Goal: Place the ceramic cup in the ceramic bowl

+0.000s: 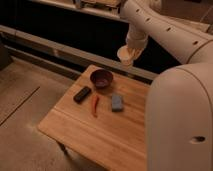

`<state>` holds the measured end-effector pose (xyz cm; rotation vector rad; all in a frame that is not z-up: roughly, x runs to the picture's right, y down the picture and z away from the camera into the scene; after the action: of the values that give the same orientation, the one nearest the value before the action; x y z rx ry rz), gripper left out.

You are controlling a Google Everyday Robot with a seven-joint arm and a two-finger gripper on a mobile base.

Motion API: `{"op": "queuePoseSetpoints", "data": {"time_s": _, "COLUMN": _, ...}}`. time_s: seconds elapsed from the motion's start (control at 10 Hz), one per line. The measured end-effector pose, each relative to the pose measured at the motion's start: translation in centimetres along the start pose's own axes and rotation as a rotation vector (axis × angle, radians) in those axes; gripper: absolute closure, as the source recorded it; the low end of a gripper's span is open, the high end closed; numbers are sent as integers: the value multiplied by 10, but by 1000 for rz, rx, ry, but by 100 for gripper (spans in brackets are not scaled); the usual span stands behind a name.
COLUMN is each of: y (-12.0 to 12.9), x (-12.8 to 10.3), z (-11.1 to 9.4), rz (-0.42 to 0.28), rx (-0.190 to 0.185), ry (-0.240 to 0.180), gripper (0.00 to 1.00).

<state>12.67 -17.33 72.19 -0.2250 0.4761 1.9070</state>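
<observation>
Camera view: gripper (130, 50) grips ceramic cup (125, 55) midair, right of the ceramic bowl (101, 78).

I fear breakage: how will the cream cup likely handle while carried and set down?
The ceramic cup, held by the gripper high above the far side of the table, looks rigid and would probably chip if dropped. Its smooth rounded wall may slip in a pinch. Set in the curved ceramic bowl, it could lean or tip.
</observation>
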Motion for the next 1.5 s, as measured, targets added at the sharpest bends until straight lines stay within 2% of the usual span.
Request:
{"op": "queuePoseSetpoints", "data": {"time_s": 0.2, "y": 44, "x": 11, "z": -3, "rz": -68, "rx": -18, "ry": 8, "gripper": 100}}
{"op": "queuePoseSetpoints", "data": {"time_s": 0.4, "y": 75, "x": 22, "z": 2, "rz": -113, "rx": -36, "ry": 28, "gripper": 100}}
{"op": "queuePoseSetpoints", "data": {"time_s": 0.6, "y": 104, "x": 38, "z": 20, "rz": -150, "rx": -47, "ry": 70, "gripper": 100}}
{"op": "queuePoseSetpoints", "data": {"time_s": 0.9, "y": 114, "x": 51, "z": 53, "rz": -149, "rx": -34, "ry": 133, "gripper": 100}}
{"op": "queuePoseSetpoints", "data": {"time_s": 1.5, "y": 102, "x": 48, "z": 110, "rz": -109, "rx": -29, "ry": 235, "gripper": 100}}
